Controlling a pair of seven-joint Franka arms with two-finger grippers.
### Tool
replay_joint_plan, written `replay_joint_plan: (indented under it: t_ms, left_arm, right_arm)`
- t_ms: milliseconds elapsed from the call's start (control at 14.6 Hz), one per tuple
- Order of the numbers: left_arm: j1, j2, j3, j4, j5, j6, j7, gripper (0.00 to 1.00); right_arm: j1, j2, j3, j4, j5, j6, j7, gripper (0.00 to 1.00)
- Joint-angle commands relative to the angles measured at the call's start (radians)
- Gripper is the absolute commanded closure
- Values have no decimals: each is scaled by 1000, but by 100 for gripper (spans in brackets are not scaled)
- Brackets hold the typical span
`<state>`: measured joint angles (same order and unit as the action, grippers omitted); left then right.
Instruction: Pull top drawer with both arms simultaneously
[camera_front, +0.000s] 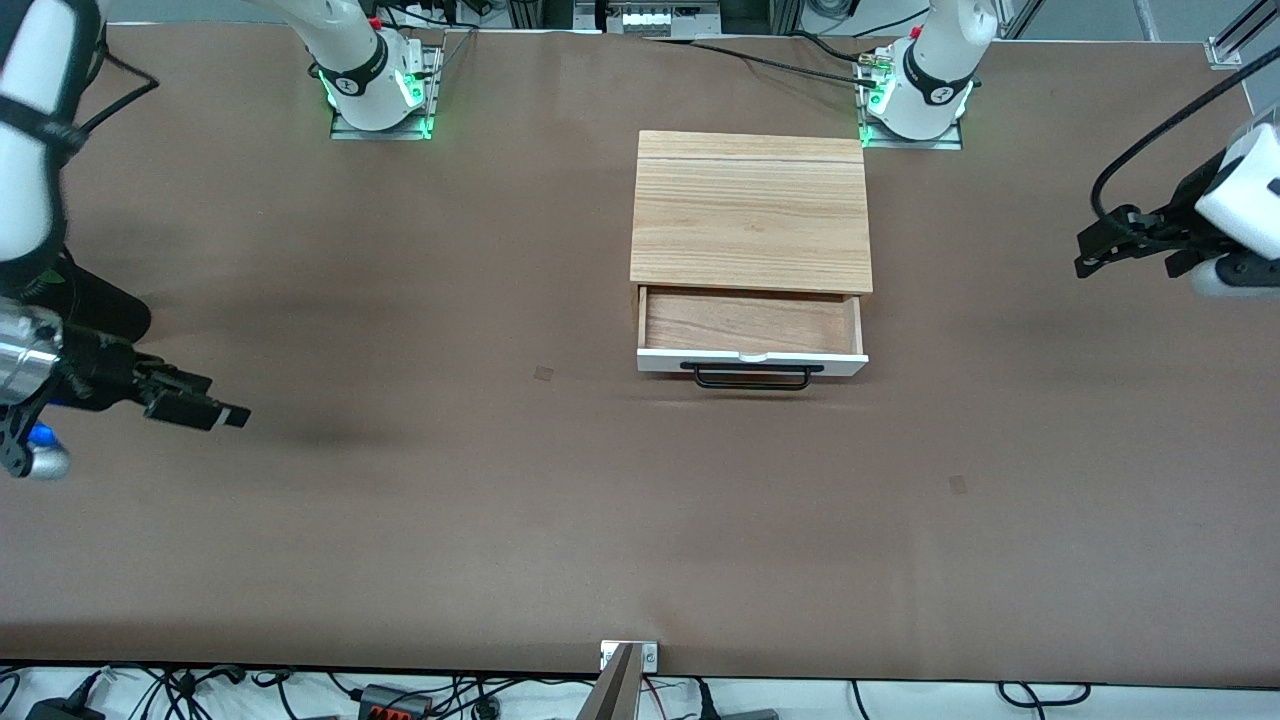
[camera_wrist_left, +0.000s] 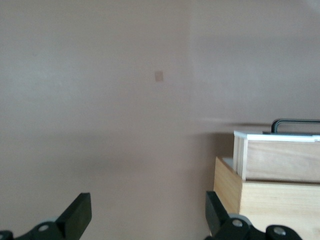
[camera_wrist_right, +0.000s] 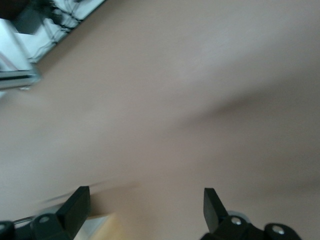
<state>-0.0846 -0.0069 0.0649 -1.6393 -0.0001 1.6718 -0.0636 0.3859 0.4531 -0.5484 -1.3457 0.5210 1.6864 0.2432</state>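
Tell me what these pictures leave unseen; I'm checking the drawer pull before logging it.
- Top drawer, front view: its rear part is covered by the cabinet top, so how deep it runs is hidden.
- Black handle, left wrist view: cut off by the picture's edge.
- Cabinet front below the drawer: hidden in the front view by the overhead angle.
- Right wrist view: motion blur smears the table.

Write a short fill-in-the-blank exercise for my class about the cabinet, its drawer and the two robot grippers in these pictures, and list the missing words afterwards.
1. The top drawer of the cabinet stands pulled ____.
2. The drawer's bar handle is coloured ____.
3. The left gripper and the right gripper both have their fingers ____, holding nothing.
4. Inside the drawer there is ____ to be seen but bare wood.

Missing words: out; black; open; nothing
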Motion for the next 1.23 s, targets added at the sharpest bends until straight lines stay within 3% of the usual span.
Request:
replay_joint_plan:
  t_ms: [0, 274, 410, 547, 821, 1162]
  left_arm:
    - [11, -56, 3, -112, 3, 60, 8, 0]
    - [60, -55, -32, -83, 3, 5, 79, 0]
    - [91, -44, -79, -53, 6, -38, 71, 0]
    - [88, -31, -70, -33, 9, -37, 79, 0]
    - [89, -35, -68, -31, 6, -44, 68, 0]
    - [89, -36, -73, -30, 8, -47, 67, 0]
  right_arm:
    - [2, -184, 88, -202, -244, 73, -5, 0]
    - [-62, -336, 215, -360, -467, 91, -59, 0]
    - [-187, -373, 331, -392, -467, 105, -61, 0]
    - [-269, -396, 419, -400, -466, 107, -106, 0]
    - [-269, -471, 456, -496, -512, 96, -94, 0]
    - [-272, -481, 453, -501, -516, 88, -99, 0]
